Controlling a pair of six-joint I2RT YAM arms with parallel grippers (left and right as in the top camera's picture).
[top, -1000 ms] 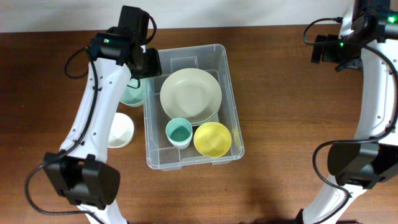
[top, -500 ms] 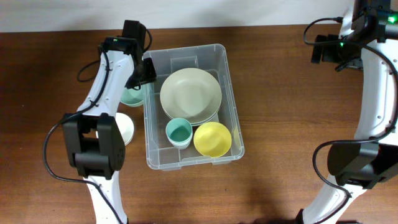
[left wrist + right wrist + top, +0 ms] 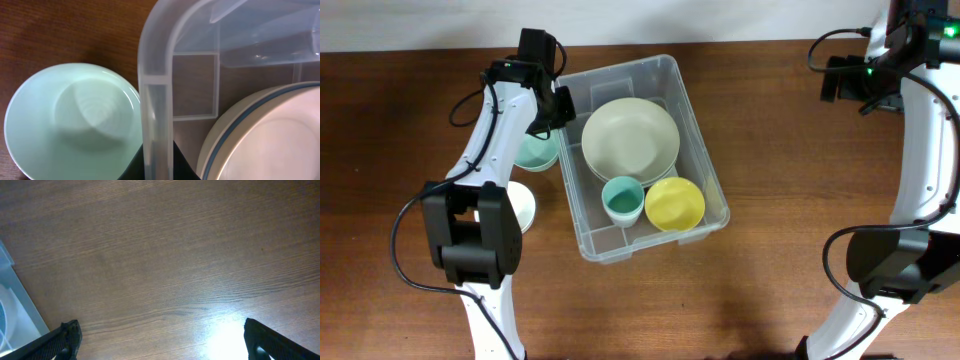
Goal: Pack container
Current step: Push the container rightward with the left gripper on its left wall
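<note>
The container (image 3: 694, 112), a large clear bin, lies skewed on the wooden table. It holds a cream plate (image 3: 630, 138), a teal cup (image 3: 622, 201) and a yellow bowl (image 3: 674, 204). My left gripper (image 3: 560, 108) is shut on the container's left wall near its far corner. In the left wrist view the wall (image 3: 156, 115) runs between the two dark fingers of my left gripper (image 3: 157, 167), with the plate (image 3: 270, 140) just inside. My right gripper (image 3: 165, 340) hangs open over bare wood at the far right, holding nothing.
A mint bowl (image 3: 533, 152) sits on the table right against the container's left side, large in the left wrist view (image 3: 70, 120). A white cup (image 3: 518, 208) stands nearer, beside the left arm. The container's corner (image 3: 15, 300) shows at the right wrist view's left edge.
My left gripper has closed on the container's left wall. The container has turned, its near end swinging to the right. The right arm has stayed still.
</note>
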